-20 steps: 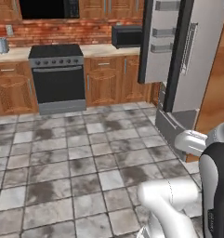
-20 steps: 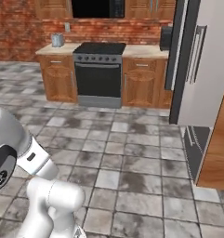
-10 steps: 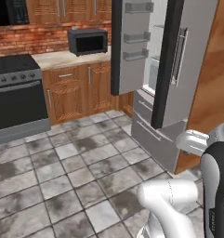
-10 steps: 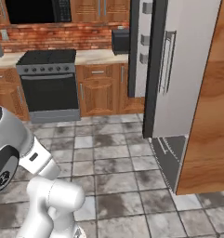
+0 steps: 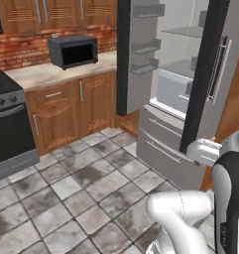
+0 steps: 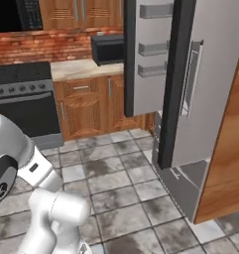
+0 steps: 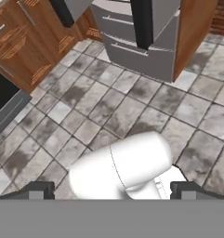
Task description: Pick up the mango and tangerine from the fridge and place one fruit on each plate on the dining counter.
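kitchen; grey-doored fridge, pale inside

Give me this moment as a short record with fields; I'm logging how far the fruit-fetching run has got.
stage: approaching the fridge, no fruit picked yet
fridge: both grey doors swung open, pale inside with glass shelves and door bins; no fruit can be made out
gripper: open, empty, pointing down over the tiled floor
surroundings: microwave on the worktop left of the fridge, stove further left
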